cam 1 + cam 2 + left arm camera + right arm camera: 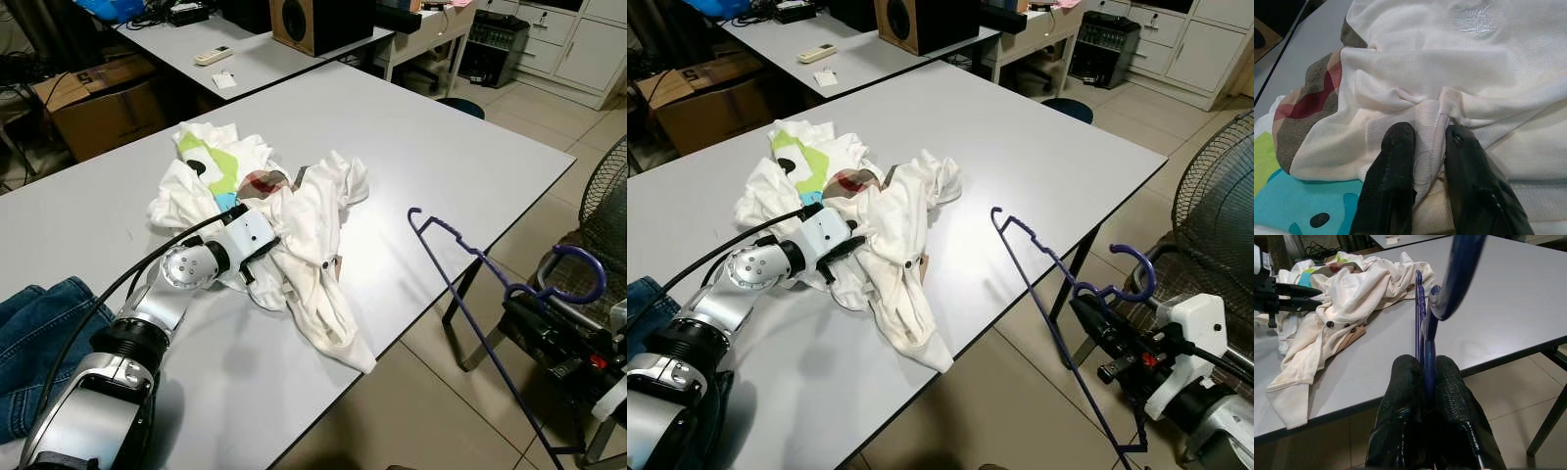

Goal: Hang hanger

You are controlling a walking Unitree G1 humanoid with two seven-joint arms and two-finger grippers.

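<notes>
**Hanger held off the table's edge, left fingers pinching the shirt**

Nearest, off the table's right edge and over the tiled floor (1019, 392), the right gripper (1424, 377) has its two black fingers closed on the neck of the purple hanger (1058, 284). The hanger's hook (1127, 279) curls just above the fingers, and its thin wire frame slants up from there so that its far corner stands over the table's right edge, apart from the clothes.

On the near left corner of the grey table (441, 157) lies a piece of blue denim (39, 333), partly under the silver left arm (147, 323). That arm reaches forward along the table to the heap of clothes in the middle. The left gripper (1429, 142) is at the near side of the heap, its fingers pressed together on a raised fold of the white shirt (323, 245). The shirt trails toward the table's near right edge, one end lying just at that edge.

Beyond the gripper, the heap shows a plaid collar patch (1308, 98) and a white garment with a green and turquoise print (211, 162).

Farther off stands a second table (255, 59) with a remote control (214, 55) and a wooden speaker box (309, 22) on it. A cardboard box (93, 98) sits on the floor to the left of it.
</notes>
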